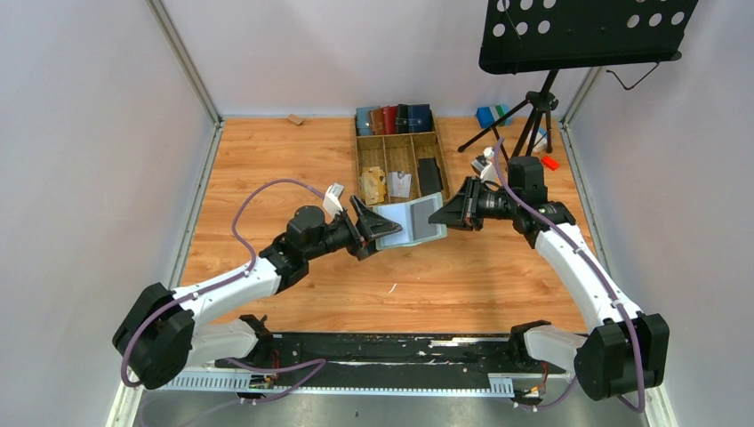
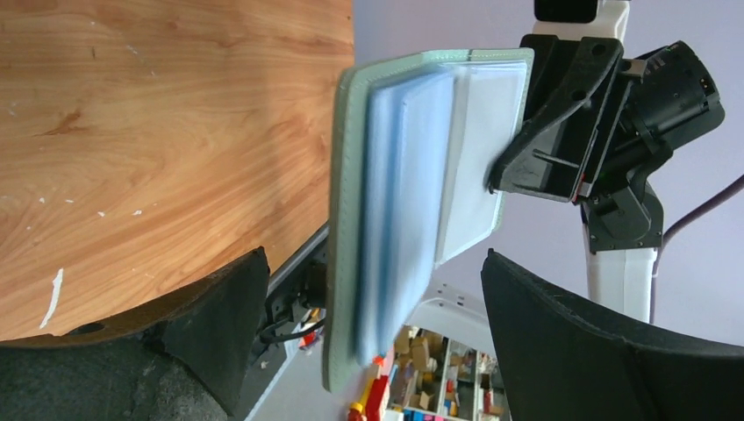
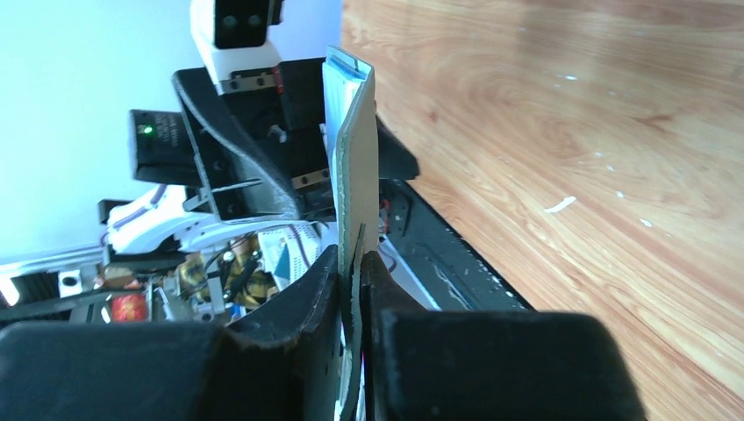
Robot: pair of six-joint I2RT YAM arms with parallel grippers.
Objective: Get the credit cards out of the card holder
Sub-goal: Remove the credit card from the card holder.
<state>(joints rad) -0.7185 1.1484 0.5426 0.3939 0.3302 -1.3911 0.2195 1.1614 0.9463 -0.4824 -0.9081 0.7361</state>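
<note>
From above, I held the card holder (image 1: 411, 221) in the air over the middle of the worktop (image 1: 267, 160). My right pincer (image 1: 447, 212) was clamped on its right edge and my left pincer (image 1: 375, 227) was spread wide at its left side. My left wrist view showed my fingers (image 2: 219, 316) wide apart on either side of the opened card holder (image 2: 395, 219). My right wrist view showed my jaws pinching its green cover.

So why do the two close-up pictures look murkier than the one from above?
Top view: even light, sharp. Left wrist view: the wallet sits close to the lens and slightly soft, the left pincer's fingers dark blurs. Right wrist view: the right pincer's fingers black and unfocused, background washed out.
</note>
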